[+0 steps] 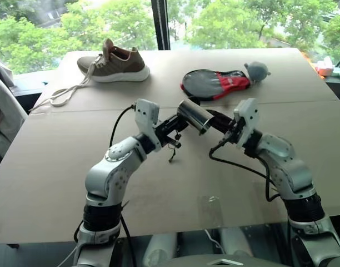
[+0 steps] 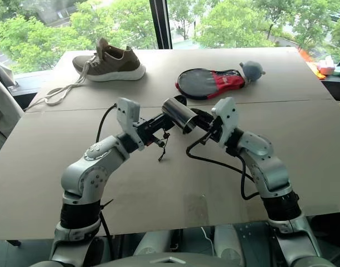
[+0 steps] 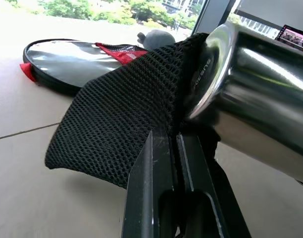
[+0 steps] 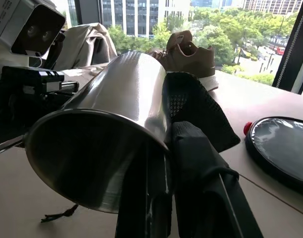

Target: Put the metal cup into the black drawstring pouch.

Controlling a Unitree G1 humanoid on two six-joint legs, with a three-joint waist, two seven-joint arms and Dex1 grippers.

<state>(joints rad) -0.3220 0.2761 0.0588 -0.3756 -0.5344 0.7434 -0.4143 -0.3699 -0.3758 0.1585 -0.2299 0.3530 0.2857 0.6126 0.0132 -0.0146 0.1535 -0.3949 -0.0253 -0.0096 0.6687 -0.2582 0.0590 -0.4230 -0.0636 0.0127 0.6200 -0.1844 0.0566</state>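
Note:
The metal cup [image 1: 193,115] is a shiny steel tumbler held on its side in the air above the middle of the table. My right gripper [image 4: 166,134] is shut on its rim, with the open mouth towards that wrist. My left gripper [image 3: 166,136] is shut on an edge of the black drawstring pouch [image 3: 122,119], a black mesh bag hanging against the cup's base and side [image 3: 255,99]. From the head views, my left gripper [image 1: 171,129] and right gripper [image 1: 225,127] face each other with the cup between them. A thin cord [image 1: 173,153] dangles below.
A brown shoe [image 1: 115,64] with long white laces [image 1: 64,94] lies at the back left of the tan table [image 1: 48,167]. At the back centre are a black-and-red paddle cover [image 1: 214,83] and a grey soft ball [image 1: 257,70]. Small items [image 1: 328,67] sit at the far right edge.

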